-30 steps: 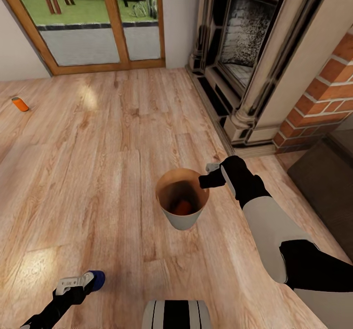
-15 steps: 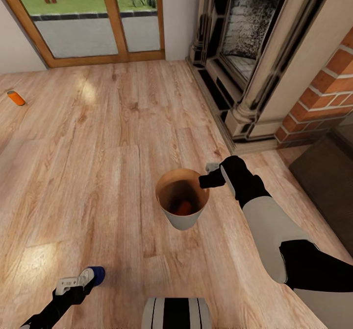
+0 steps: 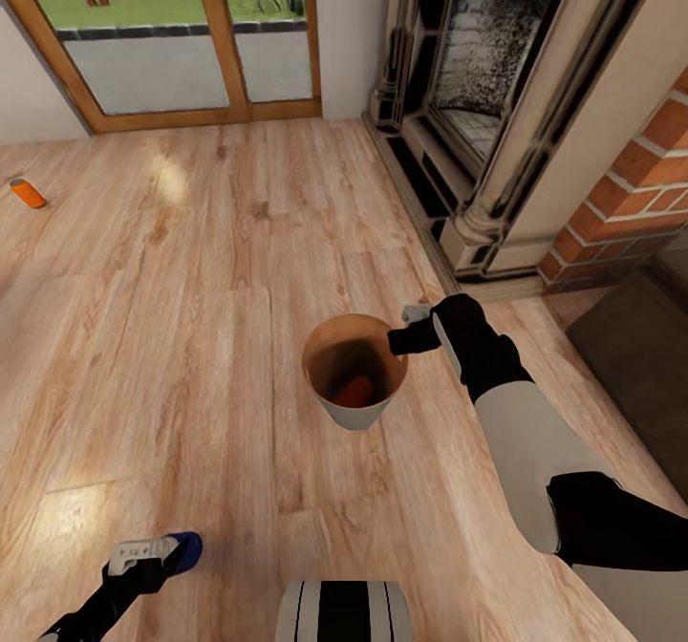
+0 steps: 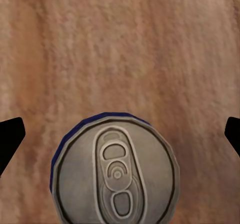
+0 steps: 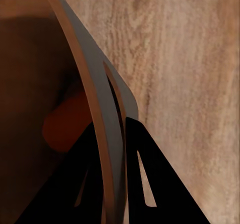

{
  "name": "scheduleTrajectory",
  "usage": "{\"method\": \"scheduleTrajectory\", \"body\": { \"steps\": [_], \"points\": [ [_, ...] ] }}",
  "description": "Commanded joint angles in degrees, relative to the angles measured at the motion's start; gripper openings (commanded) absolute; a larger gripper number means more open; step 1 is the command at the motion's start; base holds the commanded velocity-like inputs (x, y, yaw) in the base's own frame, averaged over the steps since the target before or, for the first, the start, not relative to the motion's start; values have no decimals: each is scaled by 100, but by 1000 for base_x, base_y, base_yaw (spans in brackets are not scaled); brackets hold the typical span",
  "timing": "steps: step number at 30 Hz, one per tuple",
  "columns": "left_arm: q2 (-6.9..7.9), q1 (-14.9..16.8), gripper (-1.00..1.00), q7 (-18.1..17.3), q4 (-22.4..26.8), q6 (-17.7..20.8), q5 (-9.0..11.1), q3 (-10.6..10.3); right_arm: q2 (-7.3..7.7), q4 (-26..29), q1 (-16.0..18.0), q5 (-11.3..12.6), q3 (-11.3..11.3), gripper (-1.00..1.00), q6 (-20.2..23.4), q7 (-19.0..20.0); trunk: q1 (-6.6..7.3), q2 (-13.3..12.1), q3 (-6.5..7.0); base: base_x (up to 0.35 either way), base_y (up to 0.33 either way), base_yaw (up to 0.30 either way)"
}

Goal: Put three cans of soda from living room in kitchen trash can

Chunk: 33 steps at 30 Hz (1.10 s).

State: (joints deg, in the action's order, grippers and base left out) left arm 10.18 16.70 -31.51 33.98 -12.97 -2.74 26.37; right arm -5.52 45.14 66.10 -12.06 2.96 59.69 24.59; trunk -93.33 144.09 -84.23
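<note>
1. Grey tapered bucket with brown inside pinched at its rim by right gripper, orange can inside.
2. Blue silver-topped can between left gripper's open fingers, near left.
3. Swing over rim before releasing; second orange can waiting far left.

Bright, even daylight, simulator-sharp.
Glare patches sheen the wood floor below the glass door; the bucket's inside lies in shadow; wrist views look soft.
</note>
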Motion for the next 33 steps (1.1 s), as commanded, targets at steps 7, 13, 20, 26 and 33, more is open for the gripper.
{"method": "scheduleTrajectory", "body": {
  "steps": [7, 13, 20, 26, 33],
  "points": [
    [-4, 0, 100, 6, -6, -2, 1, 0, -1, 8, -1, 165, 2, -100, 31, 46, 1, 0, 0, 11, 0, 0],
    [-7, 0, 100, 17, -16, 11, 2, 0, -1, 7, -1, 166, 7, -100, 31, 46, -2, 2, -22, 0, 0, 0],
    [-2, 0, 100, 17, -22, 20, 2, 0, -1, 9, -1, 169, 7, -100, 31, 46, -20, 11, -180, 0, 0, 0],
    [1, 0, 100, 2, -18, 13, 2, 0, -1, 10, -1, 165, 5, -100, 31, 46, -28, 15, -281, 0, 0, 0],
    [1, 0, 100, -4, -11, -1, 2, 0, -10, 11, -1, 165, 11, -100, 31, 46, -30, 16, -322, 0, 0, 0]
  ]
}}
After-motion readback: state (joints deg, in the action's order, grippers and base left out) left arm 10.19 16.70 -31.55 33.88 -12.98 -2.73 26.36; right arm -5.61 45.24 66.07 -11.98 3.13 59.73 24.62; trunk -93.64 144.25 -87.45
